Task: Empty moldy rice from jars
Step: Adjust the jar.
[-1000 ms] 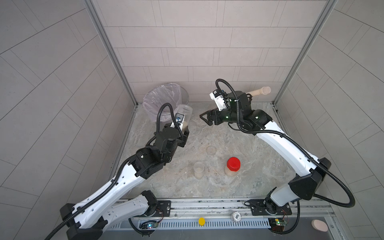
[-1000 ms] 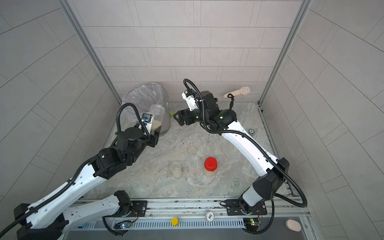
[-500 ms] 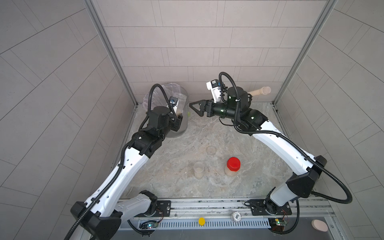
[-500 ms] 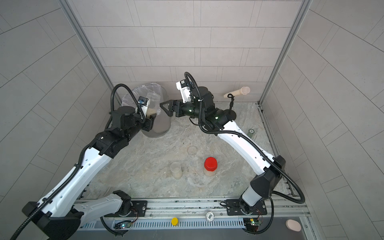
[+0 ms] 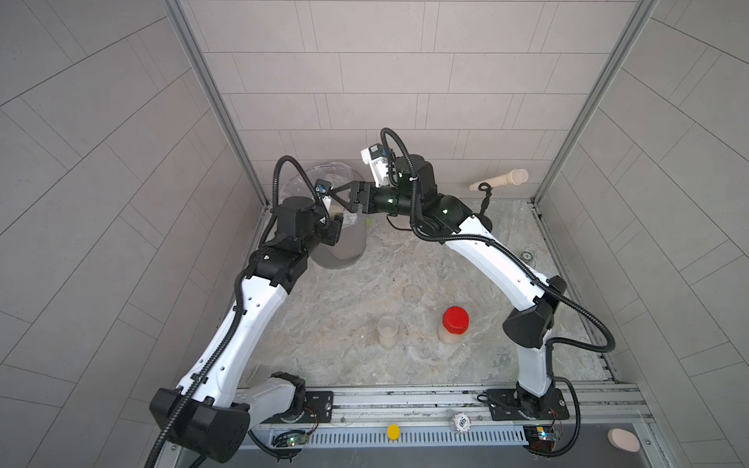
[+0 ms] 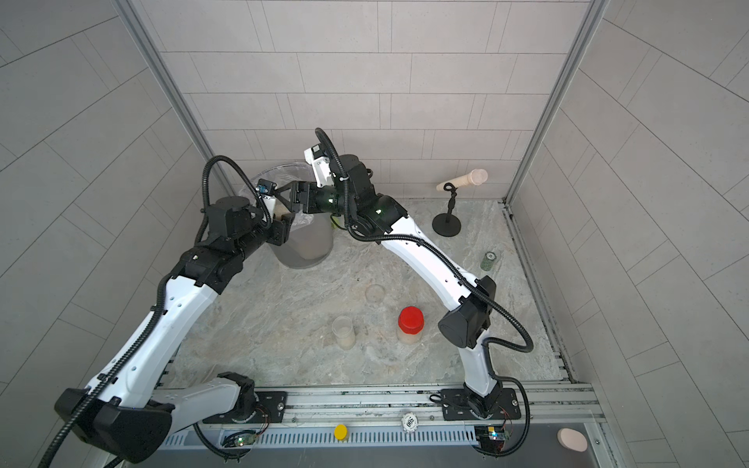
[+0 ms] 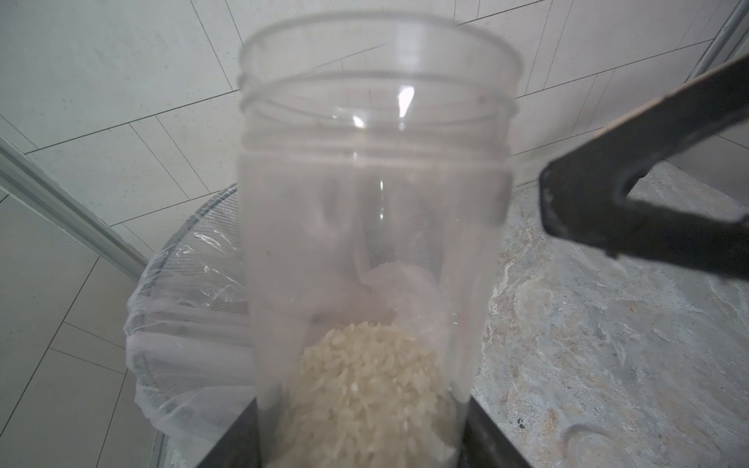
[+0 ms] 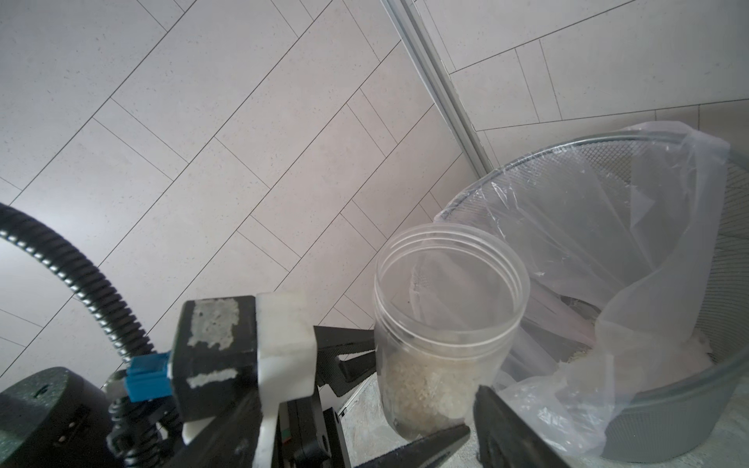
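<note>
Fingers [image 7: 235, 445] of the left hand [image 5: 335, 219] are clamping the lower part of a clear cylindrical plastic jar [image 7: 373, 162], set wide around its body and holding it off the marbled stone table [image 5: 344, 316]. A mass of pale beige-white rice [image 7: 364, 389] is filling the bottom of this jar, whose threaded mouth is standing open. The jar is hanging right at the rim of a grey metal mesh bin [image 8: 668, 409] lined with clear plastic film.

The right hand [image 5: 336, 201] is reaching toward the same jar with its jaws spread wide, holding nothing. One dark finger [image 7: 587, 198] is hovering just beside the jar wall; whether the other is touching it cannot be told.

Nearer the robot, a second small clear jar [image 5: 387, 333] and a jar with a bright red screw lid [image 5: 454, 324], both holding rice, are standing upright on the table, with a loose clear round lid [image 5: 412, 292] lying near them. A small dark green cylinder [image 6: 490, 260] is carrying a pale mark on its top, too small to read.
</note>
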`<state>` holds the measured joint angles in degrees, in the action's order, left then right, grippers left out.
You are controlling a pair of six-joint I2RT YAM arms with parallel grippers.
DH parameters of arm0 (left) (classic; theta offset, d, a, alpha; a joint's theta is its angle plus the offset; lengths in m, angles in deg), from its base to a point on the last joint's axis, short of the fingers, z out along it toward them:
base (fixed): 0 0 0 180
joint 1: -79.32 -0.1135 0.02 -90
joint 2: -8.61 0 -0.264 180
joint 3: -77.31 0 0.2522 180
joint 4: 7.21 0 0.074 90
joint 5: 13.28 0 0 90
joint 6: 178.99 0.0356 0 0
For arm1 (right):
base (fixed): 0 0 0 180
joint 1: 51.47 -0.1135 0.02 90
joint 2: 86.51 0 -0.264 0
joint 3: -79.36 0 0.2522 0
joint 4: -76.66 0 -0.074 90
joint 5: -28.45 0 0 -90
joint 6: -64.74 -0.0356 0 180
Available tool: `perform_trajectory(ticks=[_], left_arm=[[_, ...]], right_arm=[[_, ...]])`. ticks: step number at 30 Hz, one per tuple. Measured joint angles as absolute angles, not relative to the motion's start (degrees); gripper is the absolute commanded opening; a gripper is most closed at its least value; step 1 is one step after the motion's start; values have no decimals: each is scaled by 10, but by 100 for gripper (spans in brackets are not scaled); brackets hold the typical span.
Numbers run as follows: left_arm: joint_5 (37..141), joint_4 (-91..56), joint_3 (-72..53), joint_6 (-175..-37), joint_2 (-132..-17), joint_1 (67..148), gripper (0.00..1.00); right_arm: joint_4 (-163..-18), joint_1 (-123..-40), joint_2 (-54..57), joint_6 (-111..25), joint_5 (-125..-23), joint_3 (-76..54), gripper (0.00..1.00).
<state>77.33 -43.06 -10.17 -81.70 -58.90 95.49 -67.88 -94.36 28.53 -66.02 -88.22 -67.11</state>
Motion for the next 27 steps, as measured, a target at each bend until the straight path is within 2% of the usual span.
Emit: perform_trajectory(ticks=[5,16,27], left_arm=[[802,-425,-102,-816,-589,928,1],[854,-409,-117,-817,-598,880,1],[885,-393,-123,-821,-602,873,1]], right_arm=[[-651,-947,325,-647,-882,-738,83],[-636,-943,343,-631,-868,-744,83],[-653,-940,391,-628,-875,-775,83]])
